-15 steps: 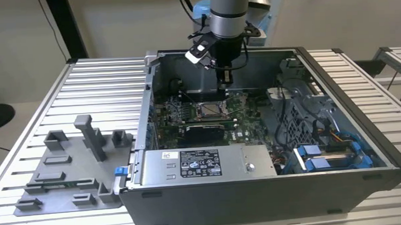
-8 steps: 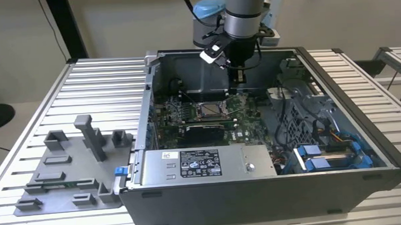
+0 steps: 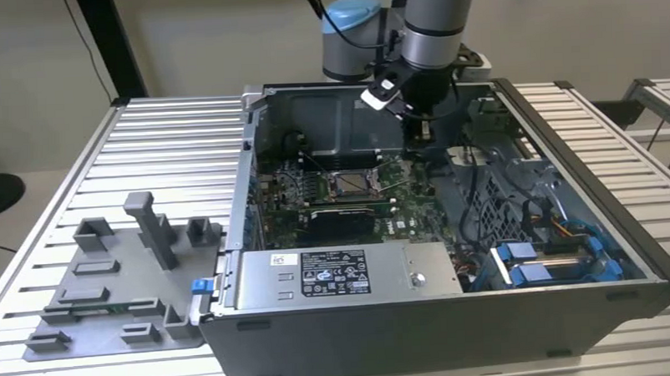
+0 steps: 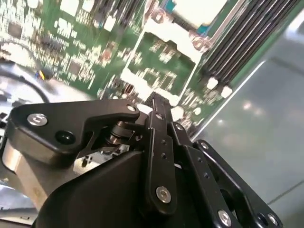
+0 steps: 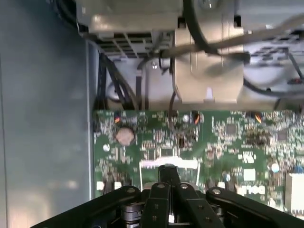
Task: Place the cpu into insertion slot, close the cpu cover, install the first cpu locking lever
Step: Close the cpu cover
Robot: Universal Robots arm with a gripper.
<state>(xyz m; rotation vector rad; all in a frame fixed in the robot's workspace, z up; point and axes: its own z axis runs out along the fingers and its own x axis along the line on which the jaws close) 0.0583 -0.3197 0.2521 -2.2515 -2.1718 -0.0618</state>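
In the exterior view the insertion slot (image 3: 347, 184) sits in the middle of the green board inside the open computer case. It has a dark centre and a silvery metal frame, the cpu cover (image 3: 347, 173), around it. A thin wire lever (image 3: 397, 184) slants up at its right side. The cpu is hidden or out of view. My gripper (image 3: 420, 143) hangs inside the case, behind and to the exterior view's right of the slot. In both wrist views its black fingers (image 4: 156, 107) (image 5: 167, 173) meet tip to tip over green board, with nothing visible between them.
A grey box with a white label (image 3: 338, 276) fills the case front, and blue drive parts (image 3: 550, 260) and cables (image 3: 481, 200) fill its right. A grey fixture plate with upright holders (image 3: 115, 288) lies on the slatted table at the left. Case walls (image 3: 250, 157) ring the board.
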